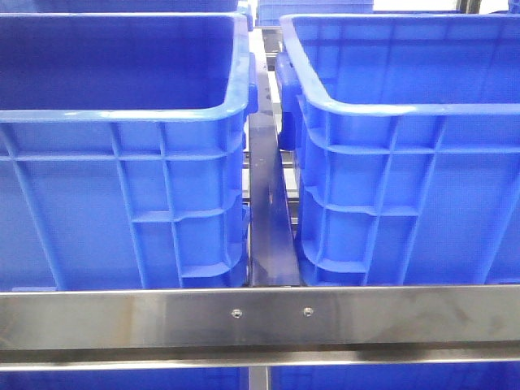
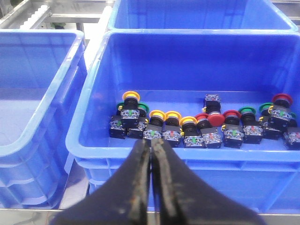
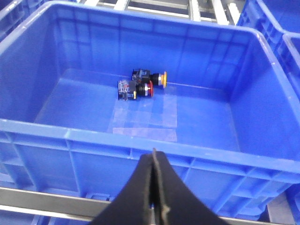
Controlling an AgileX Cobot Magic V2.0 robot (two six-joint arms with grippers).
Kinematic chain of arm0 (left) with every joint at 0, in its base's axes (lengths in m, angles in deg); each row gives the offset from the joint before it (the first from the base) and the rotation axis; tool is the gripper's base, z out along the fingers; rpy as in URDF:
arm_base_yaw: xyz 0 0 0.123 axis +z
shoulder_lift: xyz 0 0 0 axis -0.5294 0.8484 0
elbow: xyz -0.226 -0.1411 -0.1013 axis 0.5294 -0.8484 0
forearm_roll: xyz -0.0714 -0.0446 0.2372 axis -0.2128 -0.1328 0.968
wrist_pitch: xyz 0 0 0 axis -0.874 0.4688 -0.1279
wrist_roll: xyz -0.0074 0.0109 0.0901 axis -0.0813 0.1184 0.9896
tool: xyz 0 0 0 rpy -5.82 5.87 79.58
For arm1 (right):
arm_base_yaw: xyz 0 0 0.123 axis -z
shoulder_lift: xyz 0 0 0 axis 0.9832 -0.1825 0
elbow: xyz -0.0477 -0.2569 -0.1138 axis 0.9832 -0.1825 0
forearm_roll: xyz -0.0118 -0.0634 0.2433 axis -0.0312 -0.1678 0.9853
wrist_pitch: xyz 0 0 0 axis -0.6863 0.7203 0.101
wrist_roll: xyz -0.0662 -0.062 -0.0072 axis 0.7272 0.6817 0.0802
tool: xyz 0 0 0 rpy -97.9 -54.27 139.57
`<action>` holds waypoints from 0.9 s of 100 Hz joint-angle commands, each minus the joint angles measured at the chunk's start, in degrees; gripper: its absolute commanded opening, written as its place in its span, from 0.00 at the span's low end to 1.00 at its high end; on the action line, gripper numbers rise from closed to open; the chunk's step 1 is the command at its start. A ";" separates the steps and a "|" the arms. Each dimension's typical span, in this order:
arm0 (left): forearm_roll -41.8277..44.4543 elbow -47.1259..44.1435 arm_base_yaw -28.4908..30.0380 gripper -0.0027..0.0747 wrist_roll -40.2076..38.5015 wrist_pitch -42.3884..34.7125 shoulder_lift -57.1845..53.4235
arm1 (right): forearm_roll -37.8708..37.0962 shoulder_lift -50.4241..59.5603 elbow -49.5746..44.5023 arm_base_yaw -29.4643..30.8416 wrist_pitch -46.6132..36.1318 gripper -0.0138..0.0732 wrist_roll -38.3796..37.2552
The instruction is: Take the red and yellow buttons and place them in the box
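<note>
In the left wrist view a blue crate (image 2: 93, 145) holds a row of several push buttons along its floor. Some have yellow heads (image 2: 157, 115), some red heads (image 2: 216, 119), some green heads (image 2: 247, 111). My left gripper (image 2: 151, 145) is shut and empty, its tips at this crate's near rim, apart from the buttons. In the right wrist view a blue box (image 3: 70, 133) holds a red-headed button (image 3: 139, 88) and a yellow-headed button (image 3: 152, 76) lying together. My right gripper (image 3: 153, 153) is shut and empty just outside the box's near wall. Neither gripper shows in the front view.
The front view shows two tall blue crates, left (image 1: 122, 114) and right (image 1: 390, 110), with a narrow gap between them and a steel rail (image 1: 260, 317) across the front. An empty blue crate (image 2: 37, 93) stands beside the button crate. Clear tape patches (image 3: 145, 115) lie on the box floor.
</note>
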 commanded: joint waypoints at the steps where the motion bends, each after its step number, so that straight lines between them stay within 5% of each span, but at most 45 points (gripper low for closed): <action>1: 0.58 1.27 0.09 0.01 -0.51 -4.46 0.90 | -0.50 -0.71 1.28 -0.05 -4.01 0.08 -0.02; 90: 0.58 1.27 0.09 0.01 -0.51 -4.46 0.90 | -0.97 -0.33 0.00 -0.05 -9.53 0.08 0.04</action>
